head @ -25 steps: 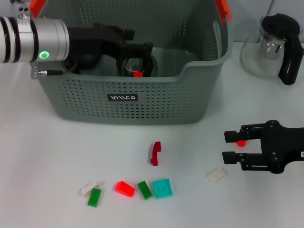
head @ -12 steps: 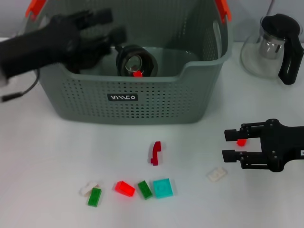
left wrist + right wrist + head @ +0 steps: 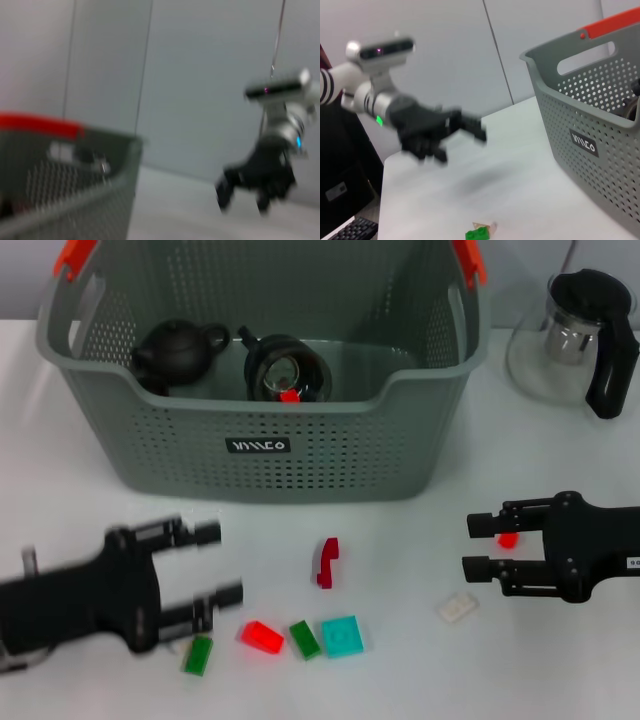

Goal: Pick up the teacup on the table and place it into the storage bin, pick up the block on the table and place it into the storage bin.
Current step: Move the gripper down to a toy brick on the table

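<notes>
left gripper (image 3: 212, 562): fingers spread, empty, above small green plastic block (image 3: 198, 654) | right gripper (image 3: 482, 546): spread, parked beside white block (image 3: 456, 607)

The storage bin (image 3: 300, 455) looks like matt grey-green plastic, its walls pierced with small holes, with glossy orange-red handles (image 3: 76, 255). Inside, a dark teapot (image 3: 180, 348) has a dull, smooth finish. At far right, a pitcher (image 3: 570, 340) is clear glass with a shiny black handle. The blocks (image 3: 340, 636) near the front seem glossy plastic. The table (image 3: 80, 500) is smooth, matt white. Both grippers (image 3: 485, 545) are matt black.
</notes>
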Controlling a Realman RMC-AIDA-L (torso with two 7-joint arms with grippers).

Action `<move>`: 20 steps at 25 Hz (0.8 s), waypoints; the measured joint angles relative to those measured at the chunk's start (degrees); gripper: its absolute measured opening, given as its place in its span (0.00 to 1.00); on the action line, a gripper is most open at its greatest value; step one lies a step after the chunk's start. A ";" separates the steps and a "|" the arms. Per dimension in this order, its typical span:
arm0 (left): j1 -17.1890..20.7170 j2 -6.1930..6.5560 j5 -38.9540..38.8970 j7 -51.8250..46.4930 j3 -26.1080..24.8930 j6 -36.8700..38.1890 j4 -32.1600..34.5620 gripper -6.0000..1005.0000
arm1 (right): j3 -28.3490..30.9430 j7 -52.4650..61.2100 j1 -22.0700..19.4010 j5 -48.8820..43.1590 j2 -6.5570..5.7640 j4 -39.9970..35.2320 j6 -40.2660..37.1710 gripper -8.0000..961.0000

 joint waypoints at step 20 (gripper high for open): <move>2.54 0.35 13.39 18.56 -9.93 -13.25 -6.39 0.67 | -0.02 0.00 0.12 -0.01 0.06 0.47 -0.01 0.62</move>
